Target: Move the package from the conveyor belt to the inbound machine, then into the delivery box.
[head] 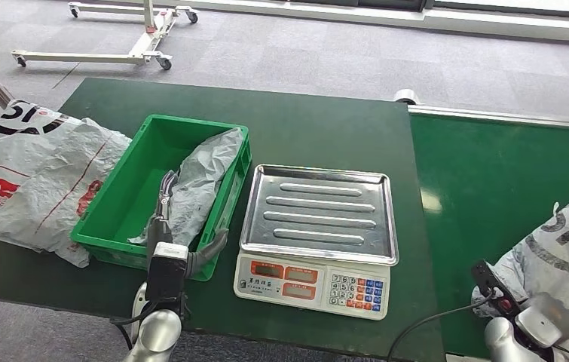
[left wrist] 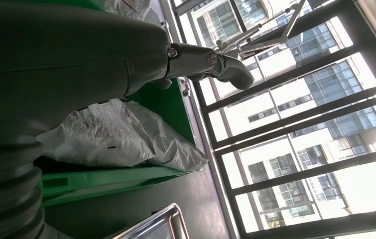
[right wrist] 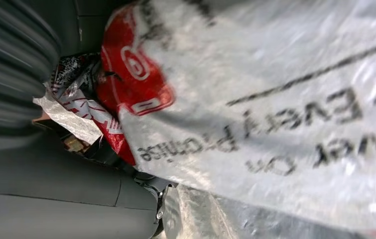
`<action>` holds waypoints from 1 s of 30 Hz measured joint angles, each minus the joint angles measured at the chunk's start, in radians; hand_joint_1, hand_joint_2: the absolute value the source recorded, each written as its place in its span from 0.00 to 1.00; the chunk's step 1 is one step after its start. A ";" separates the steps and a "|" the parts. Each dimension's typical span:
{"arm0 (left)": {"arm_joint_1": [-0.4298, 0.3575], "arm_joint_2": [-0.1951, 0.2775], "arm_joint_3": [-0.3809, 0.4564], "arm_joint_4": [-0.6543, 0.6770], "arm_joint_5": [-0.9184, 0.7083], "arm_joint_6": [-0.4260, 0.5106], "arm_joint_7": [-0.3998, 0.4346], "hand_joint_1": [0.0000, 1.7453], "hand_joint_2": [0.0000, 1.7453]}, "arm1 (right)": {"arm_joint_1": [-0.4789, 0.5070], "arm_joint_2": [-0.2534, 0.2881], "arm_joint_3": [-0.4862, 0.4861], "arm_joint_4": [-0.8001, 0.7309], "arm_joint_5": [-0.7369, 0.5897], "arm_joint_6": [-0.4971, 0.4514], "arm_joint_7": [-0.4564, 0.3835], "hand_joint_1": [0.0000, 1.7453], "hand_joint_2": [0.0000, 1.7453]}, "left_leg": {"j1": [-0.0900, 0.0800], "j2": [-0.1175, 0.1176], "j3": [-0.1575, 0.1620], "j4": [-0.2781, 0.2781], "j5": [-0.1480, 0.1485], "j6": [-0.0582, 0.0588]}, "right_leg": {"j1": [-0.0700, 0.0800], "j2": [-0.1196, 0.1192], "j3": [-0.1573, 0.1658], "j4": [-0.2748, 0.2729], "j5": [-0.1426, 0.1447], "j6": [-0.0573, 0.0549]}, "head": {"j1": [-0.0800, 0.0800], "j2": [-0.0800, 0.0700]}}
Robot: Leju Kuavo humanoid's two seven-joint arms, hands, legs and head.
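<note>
**Package on the conveyor belt, right hand against it**

Package (head: pixel 567 253), a grey-white plastic mailer with black letters and a red mark, lies on the green conveyor belt (head: pixel 492 173) at our right side. Our right hand (head: pixel 526 320) is just at its near edge. In the right wrist view the mailer (right wrist: pixel 275 99) is pressed close to the hand (right wrist: pixel 51 199), but the fingers are hidden behind the plastic, so we cannot tell if they hold it or only touch it.

Our left hand (head: pixel 183 249) is at the near wall of the green crate (head: pixel 126 188), which stands on the dark green table (head: pixel 319 128). Its fingers are spread apart and hold nothing; one finger reaches over the rim. In the left wrist view we see the fingers (left wrist: pixel 225 67) stretched free in the air above the crate (left wrist: pixel 111 181).

Inside the crate a grey plastic bag (head: pixel 198 185) lies along the right side, its top leaning over the far corner. Left of the crate, two more mailers (head: pixel 32 173) lie on the table in a heap. Between the crate and the belt stands a weighing scale (head: pixel 315 241) with a steel tray and a keypad. On the floor behind is a white wheeled frame (head: pixel 108 38).
</note>
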 joint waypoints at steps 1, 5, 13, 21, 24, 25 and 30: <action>0.003 0.000 0.002 -0.004 0.000 0.000 0.000 0.00 1.00 | -0.001 0.000 0.017 -0.011 0.000 -0.029 -0.001 1.00 1.00 | 0.000 0.000 -0.001 0.000 0.000 0.000 | 0.000 0.000 0.000 0.000 0.000 0.000 | 0.000 0.000; 0.019 0.000 0.015 -0.029 0.000 -0.002 -0.006 0.00 1.00 | -0.023 -0.001 0.182 -0.156 0.002 -0.133 0.024 0.81 1.00 | -0.001 0.002 -0.008 -0.001 0.000 -0.001 | 0.000 0.003 -0.002 0.001 0.000 -0.001 | 0.000 0.000; 0.025 -0.011 0.030 -0.043 0.010 -0.003 -0.024 0.00 1.00 | -0.224 -0.033 0.751 -0.475 0.004 -0.112 0.118 0.60 1.00 | 0.001 0.005 -0.001 -0.001 0.005 -0.004 | 0.003 0.005 -0.006 0.001 0.002 -0.004 | 0.000 0.000; 0.013 -0.014 0.030 -0.023 0.028 0.004 -0.037 0.00 1.00 | -0.279 -0.033 1.011 -0.484 0.001 -0.153 0.113 1.00 1.00 | 0.001 0.003 -0.002 -0.001 0.004 -0.003 | 0.002 0.003 -0.006 0.001 0.002 -0.004 | 0.000 0.000; 0.008 -0.013 0.030 -0.014 0.036 0.008 -0.039 0.00 1.00 | -0.280 -0.027 1.053 -0.483 0.000 -0.159 0.079 1.00 1.00 | 0.001 0.003 -0.003 -0.001 0.004 -0.003 | 0.002 0.003 -0.006 0.001 0.002 -0.004 | 0.000 0.000; 0.006 -0.013 0.030 -0.012 0.037 0.010 -0.039 0.00 1.00 | -0.280 -0.024 1.063 -0.483 0.000 -0.159 0.068 1.00 1.00 | 0.001 0.002 -0.003 -0.001 0.004 -0.003 | 0.002 0.003 -0.006 0.001 0.002 -0.004 | 0.000 0.000; 0.000 -0.013 0.030 -0.001 0.041 0.014 -0.039 0.00 1.00 | -0.279 -0.009 1.087 -0.483 0.000 -0.160 0.019 1.00 1.00 | 0.001 0.002 -0.003 -0.001 0.004 -0.003 | 0.002 0.002 -0.006 0.001 0.002 -0.004 | 0.000 0.000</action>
